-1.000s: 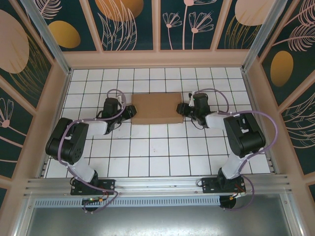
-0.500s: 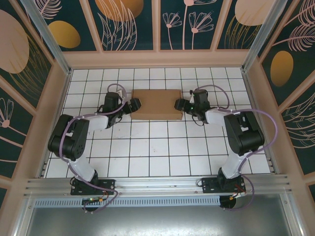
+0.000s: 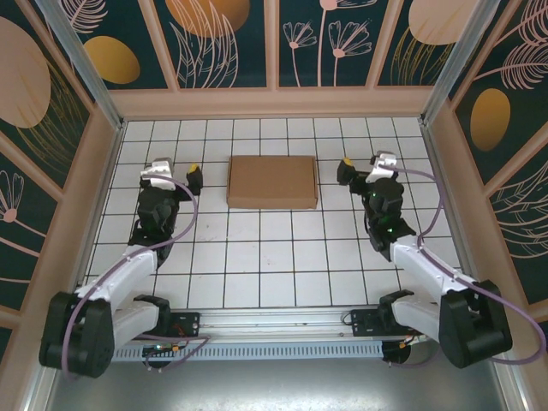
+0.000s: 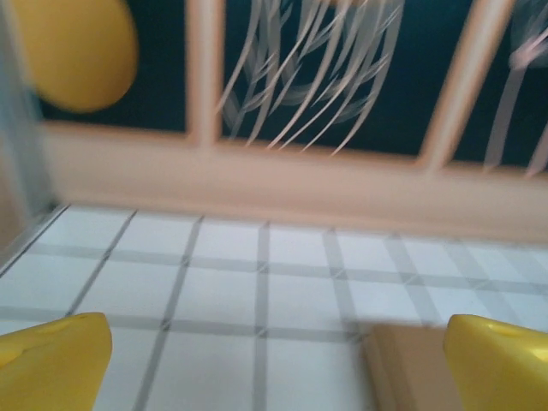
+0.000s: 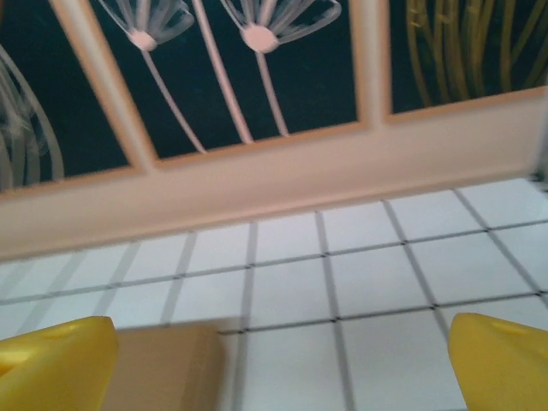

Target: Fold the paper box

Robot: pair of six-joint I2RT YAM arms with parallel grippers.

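Observation:
The paper box (image 3: 272,181) lies flat on the tiled floor as a shut, shallow brown rectangle, with nothing touching it. My left gripper (image 3: 177,174) hangs open about one tile to its left. My right gripper (image 3: 366,167) hangs open about one tile to its right. In the left wrist view the yellow fingers (image 4: 51,360) stand wide apart, and a corner of the box (image 4: 402,368) shows low on the right between them. In the right wrist view the box (image 5: 163,368) shows low on the left, beside one yellow finger (image 5: 56,364). Both wrist views are blurred.
A wooden wall (image 3: 272,101) with dark floral panels closes the back of the white tiled floor (image 3: 274,257). Side walls (image 3: 86,197) run along both edges. Open tiles lie in front of the box, between the two arms.
Both grippers have let go of the box's ends, opened wide and drawn back outward and upward. The box ended a little farther back than one second ago.

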